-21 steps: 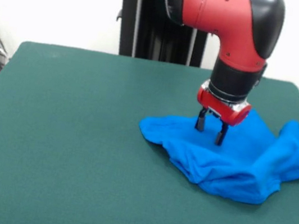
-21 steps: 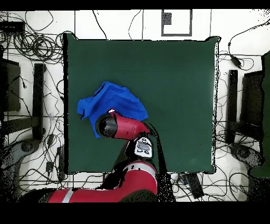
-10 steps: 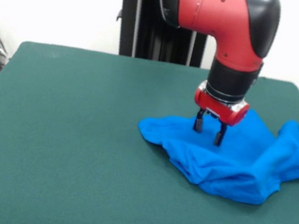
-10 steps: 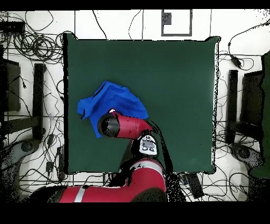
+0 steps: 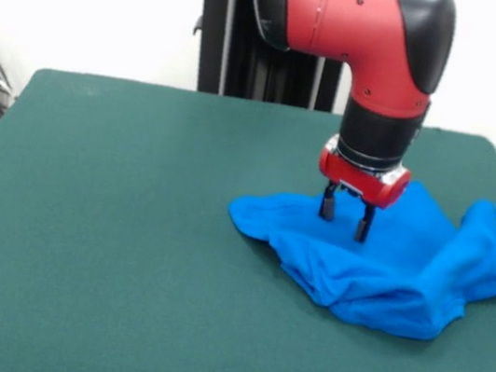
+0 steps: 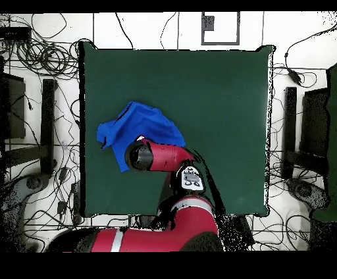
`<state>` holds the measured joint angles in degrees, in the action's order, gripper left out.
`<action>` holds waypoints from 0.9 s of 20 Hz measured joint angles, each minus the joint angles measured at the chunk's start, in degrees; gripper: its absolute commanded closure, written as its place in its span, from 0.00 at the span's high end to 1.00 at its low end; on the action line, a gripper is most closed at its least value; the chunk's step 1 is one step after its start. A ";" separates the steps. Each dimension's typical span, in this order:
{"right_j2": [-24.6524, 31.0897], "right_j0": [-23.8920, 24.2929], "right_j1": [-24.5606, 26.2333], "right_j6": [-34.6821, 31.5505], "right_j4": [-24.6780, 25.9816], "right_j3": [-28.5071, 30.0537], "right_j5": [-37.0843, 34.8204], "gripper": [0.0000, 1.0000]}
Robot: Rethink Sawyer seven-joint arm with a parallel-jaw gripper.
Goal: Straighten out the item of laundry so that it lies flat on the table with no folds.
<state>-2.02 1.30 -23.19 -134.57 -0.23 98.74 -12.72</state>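
I hold the end effector (image 5: 345,219) with its fingers spread and gripping nothing, tips just above the crumpled T-shirt (image 5: 386,265), which lies bunched toward one side of the tabletop (image 5: 110,221). To do this step well, I judge I should pinch a single outer layer near an edge, then draw it outward low. Count: one T-shirt, one end effector, one tabletop.

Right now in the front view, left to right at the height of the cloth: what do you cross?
Bare dark green felt-like table top → left edge of the crumpled bright blue T-shirt → the red-and-black arm's open gripper, fingers down over the shirt → the shirt's raised right end.
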 measured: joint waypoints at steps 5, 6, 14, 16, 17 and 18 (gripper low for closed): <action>0.06 0.04 -0.01 0.00 0.12 -0.03 -0.05 1.00; 0.06 0.04 -0.01 0.00 0.12 -0.03 -0.05 1.00; 0.26 0.22 -0.08 0.00 0.89 -0.08 -0.04 1.00; 0.77 0.74 -0.19 0.00 1.95 -0.10 -0.05 1.00; 1.05 1.01 -0.25 0.00 2.39 -0.09 -0.06 1.00; 1.40 1.36 -0.31 -0.01 2.91 -0.08 -0.09 1.00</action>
<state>-0.63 2.65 -23.50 -134.58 2.68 98.66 -12.81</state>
